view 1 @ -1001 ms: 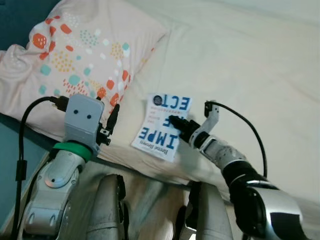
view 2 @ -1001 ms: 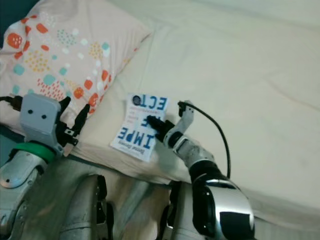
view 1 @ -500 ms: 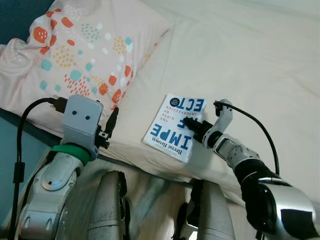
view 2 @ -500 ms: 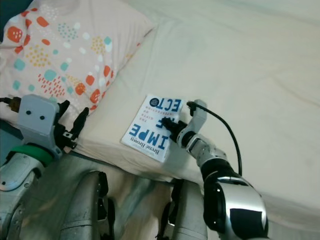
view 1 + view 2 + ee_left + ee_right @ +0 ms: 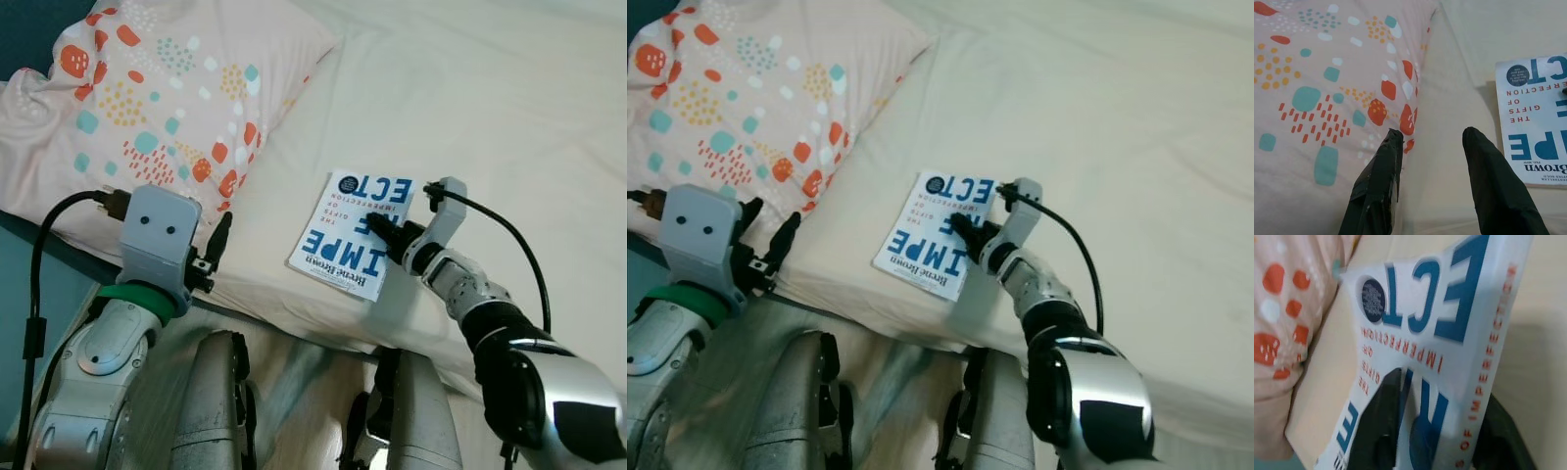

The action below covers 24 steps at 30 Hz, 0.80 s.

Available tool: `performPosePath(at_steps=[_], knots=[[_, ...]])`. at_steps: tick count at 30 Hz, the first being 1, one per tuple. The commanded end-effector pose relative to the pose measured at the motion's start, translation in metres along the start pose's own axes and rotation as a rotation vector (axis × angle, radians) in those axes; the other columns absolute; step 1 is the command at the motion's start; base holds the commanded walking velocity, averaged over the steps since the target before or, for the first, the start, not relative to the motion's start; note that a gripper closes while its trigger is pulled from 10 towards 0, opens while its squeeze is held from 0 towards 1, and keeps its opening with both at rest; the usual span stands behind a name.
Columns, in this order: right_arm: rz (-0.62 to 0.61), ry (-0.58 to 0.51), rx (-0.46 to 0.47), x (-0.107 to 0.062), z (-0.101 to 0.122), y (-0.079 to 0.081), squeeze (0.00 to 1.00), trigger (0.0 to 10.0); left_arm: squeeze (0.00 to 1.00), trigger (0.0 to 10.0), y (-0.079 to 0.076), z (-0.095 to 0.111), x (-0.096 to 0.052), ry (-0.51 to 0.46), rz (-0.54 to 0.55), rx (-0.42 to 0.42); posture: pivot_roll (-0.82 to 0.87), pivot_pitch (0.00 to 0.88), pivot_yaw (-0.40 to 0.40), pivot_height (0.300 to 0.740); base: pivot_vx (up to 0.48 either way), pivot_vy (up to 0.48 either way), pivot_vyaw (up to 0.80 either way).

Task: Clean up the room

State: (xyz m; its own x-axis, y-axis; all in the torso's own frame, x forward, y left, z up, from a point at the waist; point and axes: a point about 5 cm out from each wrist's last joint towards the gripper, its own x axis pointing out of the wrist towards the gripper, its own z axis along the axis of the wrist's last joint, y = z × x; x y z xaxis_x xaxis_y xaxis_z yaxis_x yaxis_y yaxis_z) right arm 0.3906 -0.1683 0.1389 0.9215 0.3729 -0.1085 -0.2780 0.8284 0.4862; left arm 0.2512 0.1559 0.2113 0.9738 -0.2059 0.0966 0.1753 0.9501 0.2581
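A white book [image 5: 345, 233] with big blue letters lies on the cream bed sheet, near the front edge of the mattress. My right gripper [image 5: 385, 231] is shut on the book's right edge. In the right wrist view one black finger [image 5: 1385, 431] presses on the cover and the other finger [image 5: 1500, 440] sits past the spine side, with the book [image 5: 1420, 318] tilted between them. My left gripper [image 5: 1430, 134] hangs open by the lower corner of the patterned pillow [image 5: 167, 88], holding nothing.
The bed [image 5: 490, 98] stretches away to the back and right. The pillow, pink with orange and teal spots, takes up the back left. My own grey legs [image 5: 216, 401] stand against the mattress edge below.
My right gripper has drawn the book to the right and a little further onto the bed. The left arm has stayed by the pillow corner.
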Motion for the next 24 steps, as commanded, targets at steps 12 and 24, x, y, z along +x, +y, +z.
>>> performPosePath(at_steps=[12,24], knots=[[-0.048,-0.130,0.023,-0.010,0.022,-0.017,0.00,10.0,0.00,10.0,-0.006,-0.002,0.012,-0.010,-0.027,-0.021,0.24,0.253,0.062,0.586,0.000,0.000,0.00],[0.080,-0.472,-0.151,-0.033,0.068,-0.015,0.00,10.0,0.00,10.0,-0.019,-0.004,0.042,-0.067,-0.051,-0.063,0.10,0.121,0.050,0.586,0.000,0.000,0.00]])
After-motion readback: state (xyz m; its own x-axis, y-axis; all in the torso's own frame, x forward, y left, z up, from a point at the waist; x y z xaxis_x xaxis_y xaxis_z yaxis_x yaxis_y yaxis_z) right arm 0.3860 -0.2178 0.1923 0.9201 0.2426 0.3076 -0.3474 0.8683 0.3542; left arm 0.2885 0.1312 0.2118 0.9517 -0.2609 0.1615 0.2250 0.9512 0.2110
